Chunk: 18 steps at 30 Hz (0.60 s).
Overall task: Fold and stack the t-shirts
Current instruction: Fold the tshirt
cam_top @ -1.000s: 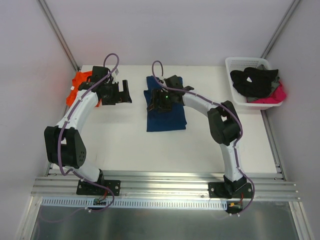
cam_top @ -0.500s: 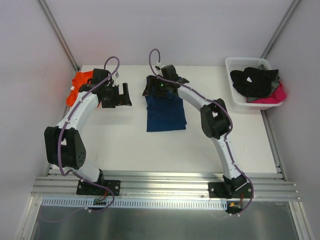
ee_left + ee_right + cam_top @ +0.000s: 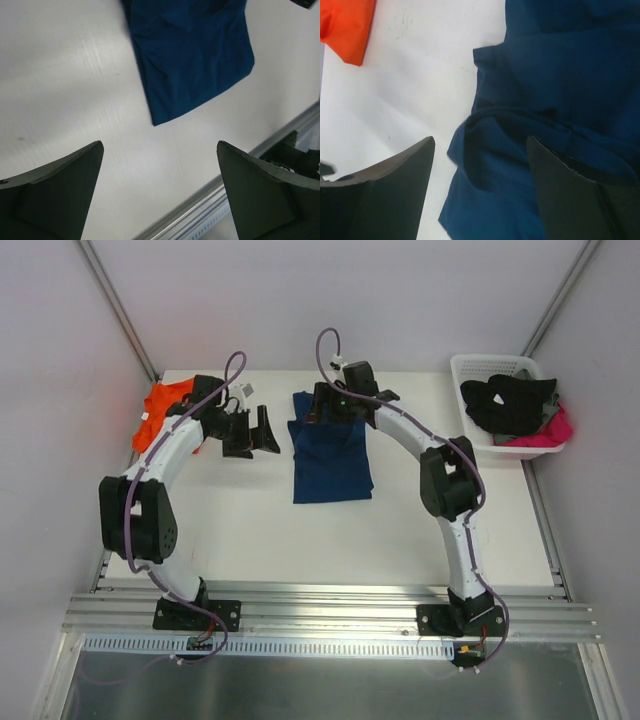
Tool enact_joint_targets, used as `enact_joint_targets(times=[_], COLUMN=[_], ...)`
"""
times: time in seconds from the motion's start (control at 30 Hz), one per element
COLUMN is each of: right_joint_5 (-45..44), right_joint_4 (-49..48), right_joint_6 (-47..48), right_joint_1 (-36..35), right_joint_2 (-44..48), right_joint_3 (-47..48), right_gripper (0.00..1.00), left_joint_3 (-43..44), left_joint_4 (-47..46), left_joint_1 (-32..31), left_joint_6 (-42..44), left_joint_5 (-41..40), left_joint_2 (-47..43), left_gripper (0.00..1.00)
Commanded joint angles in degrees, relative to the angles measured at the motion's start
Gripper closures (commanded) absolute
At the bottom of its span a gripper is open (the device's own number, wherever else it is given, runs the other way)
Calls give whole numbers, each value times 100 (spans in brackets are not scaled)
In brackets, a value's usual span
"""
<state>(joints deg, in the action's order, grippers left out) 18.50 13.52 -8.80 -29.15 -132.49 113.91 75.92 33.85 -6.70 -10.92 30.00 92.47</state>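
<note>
White table (image 3: 250, 525); right fingers (image 3: 572, 200), spread, now farther back over navy t-shirt (image 3: 332, 468); left fingers (image 3: 52, 197), spread, nearer it.

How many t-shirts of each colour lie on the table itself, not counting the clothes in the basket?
Navy blue t-shirt: 1
Orange t-shirt: 1
Total: 2
</note>
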Motion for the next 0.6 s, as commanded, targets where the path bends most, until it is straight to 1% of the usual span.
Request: enact_joint_targets(times=[0.0, 0.03, 0.07, 0.13, 0.23, 0.3, 0.43, 0.57], right_joint_5=[-4, -22, -31, -66, -136, -180, -66, 206], right_joint_4=[80, 133, 203, 353, 441, 502, 546, 669], right_joint_6=[343, 361, 387, 353, 352, 492, 642, 291], right_joint_1=[285, 356, 435, 664, 919, 1042, 1122, 1069], right_joint_2=[1399, 1758, 1953, 2417, 2884, 3052, 3369, 3528], right_joint_3=[-385, -700, -895, -1359, -1669, -1784, -2117, -2890], right_gripper=[22, 22, 22, 22, 22, 21, 21, 21], left_joint_3=[625, 765, 1036, 1284, 1671, 1952, 2426, 2646], left_joint_4=[-36, -53, -45, -53, -89, -97, -132, -212], left_joint_1=[-112, -199, -287, -533, -797, -912, -1087, -1105], left_joint_6=[-50, -77, -95, -147, -217, -297, -464, -525], left_joint_5=[1455, 1508, 1544, 1693, 1903, 2185, 2309, 2247], left_joint_2=[954, 1114, 1272, 1686, 2178, 2528, 2952, 3242], left_gripper=[2, 1, 1, 1, 1, 1, 1, 1])
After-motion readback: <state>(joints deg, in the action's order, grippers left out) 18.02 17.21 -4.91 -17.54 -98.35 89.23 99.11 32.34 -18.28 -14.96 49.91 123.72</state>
